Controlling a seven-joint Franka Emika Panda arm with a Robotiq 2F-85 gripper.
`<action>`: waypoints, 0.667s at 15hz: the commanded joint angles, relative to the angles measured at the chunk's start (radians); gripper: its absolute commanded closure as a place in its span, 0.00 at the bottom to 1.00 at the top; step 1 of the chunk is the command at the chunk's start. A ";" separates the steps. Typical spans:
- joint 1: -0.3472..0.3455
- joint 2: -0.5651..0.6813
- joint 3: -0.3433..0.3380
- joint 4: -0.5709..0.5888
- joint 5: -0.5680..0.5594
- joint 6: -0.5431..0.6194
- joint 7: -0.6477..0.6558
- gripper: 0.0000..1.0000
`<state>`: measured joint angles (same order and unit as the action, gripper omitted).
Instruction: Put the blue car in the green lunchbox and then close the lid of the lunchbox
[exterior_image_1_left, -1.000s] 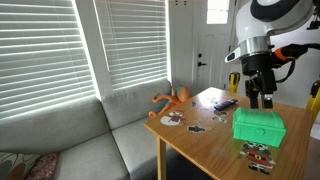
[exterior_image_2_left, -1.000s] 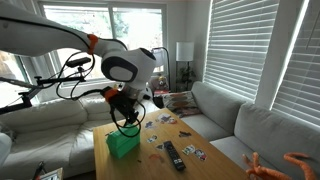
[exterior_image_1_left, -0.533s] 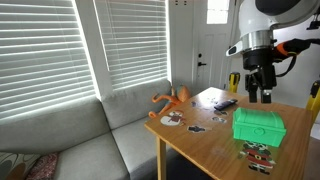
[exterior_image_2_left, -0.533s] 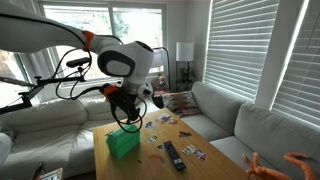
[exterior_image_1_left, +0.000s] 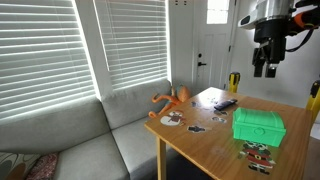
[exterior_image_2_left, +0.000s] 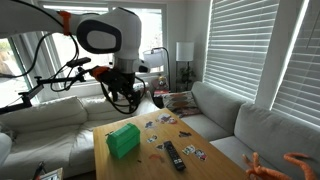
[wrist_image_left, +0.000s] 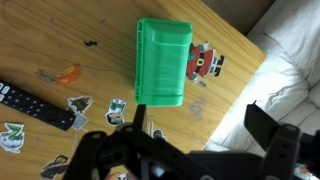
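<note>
Two dark fingers frame the bottom of my wrist view, and the Robotiq gripper (wrist_image_left: 200, 138) stands spread wide with nothing between its jaws; in both exterior views the gripper (exterior_image_1_left: 264, 68) (exterior_image_2_left: 127, 95) hangs high above the tabletop. What matters for any next move is where the box sits from here. The green plastic lunchbox (wrist_image_left: 160, 62) lies well below and a little ahead of the fingers, slightly to the picture-left of their midline. Its long axis runs away from me up the wrist view, so the jaws' closing line crosses its short side. Its ribbed lid is down flat, and in both exterior views the box (exterior_image_1_left: 259, 126) (exterior_image_2_left: 124, 141) looks shut on the wooden table (exterior_image_1_left: 200, 140). I find the blue car in none of the views; I judge it is inside the box, though I cannot confirm that. Farther along the table lies a black remote control (wrist_image_left: 35, 105) among small stickers, and beyond the edge is the grey sofa (exterior_image_1_left: 100, 130).
</note>
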<state>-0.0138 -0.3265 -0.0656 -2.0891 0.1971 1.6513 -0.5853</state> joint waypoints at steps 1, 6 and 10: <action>0.005 -0.055 -0.011 0.037 -0.059 -0.011 0.051 0.00; 0.011 -0.085 -0.019 0.086 -0.098 -0.015 0.084 0.00; 0.014 -0.091 -0.023 0.116 -0.104 -0.018 0.098 0.00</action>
<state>-0.0135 -0.4074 -0.0774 -1.9994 0.1184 1.6509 -0.5186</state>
